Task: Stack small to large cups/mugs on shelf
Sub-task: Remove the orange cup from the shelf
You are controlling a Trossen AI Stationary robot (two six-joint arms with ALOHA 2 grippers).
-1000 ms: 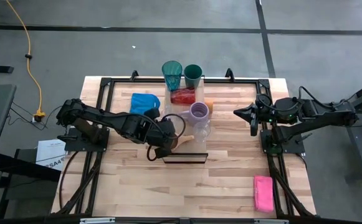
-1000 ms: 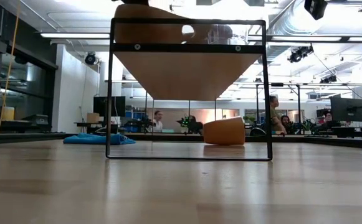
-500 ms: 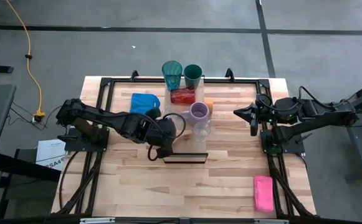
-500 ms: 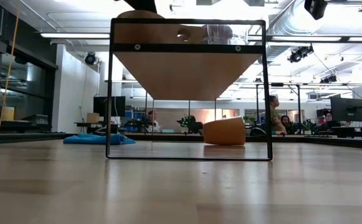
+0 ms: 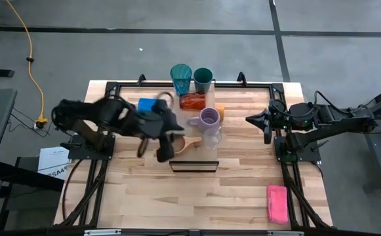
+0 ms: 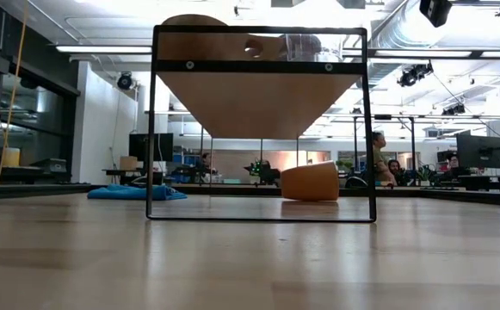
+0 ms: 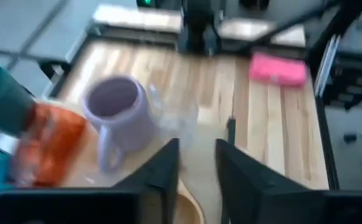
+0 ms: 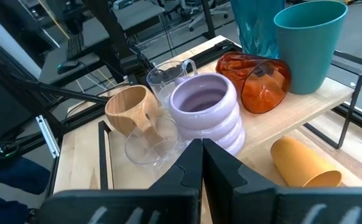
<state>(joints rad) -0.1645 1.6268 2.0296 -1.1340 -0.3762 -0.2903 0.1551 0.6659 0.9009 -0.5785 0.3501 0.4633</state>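
The main danger is a collision. The left end effector is blurred with motion just beside the near end of the shelf, where the tan mug, the lavender mug and two clear glasses stand close together. A low or wide swing of the arm could knock one of them off the plank, and glass could break on the bench. The red cup lies on its side on the shelf, so I think it can roll if the plank shakes. The orange cup also lies on its side, on the bench beside the shelf.

The left arm reaches from its base toward the shelf. Its fingers stand a little apart and hold nothing. The right end effector waits well apart at the right edge, fingers pressed together.
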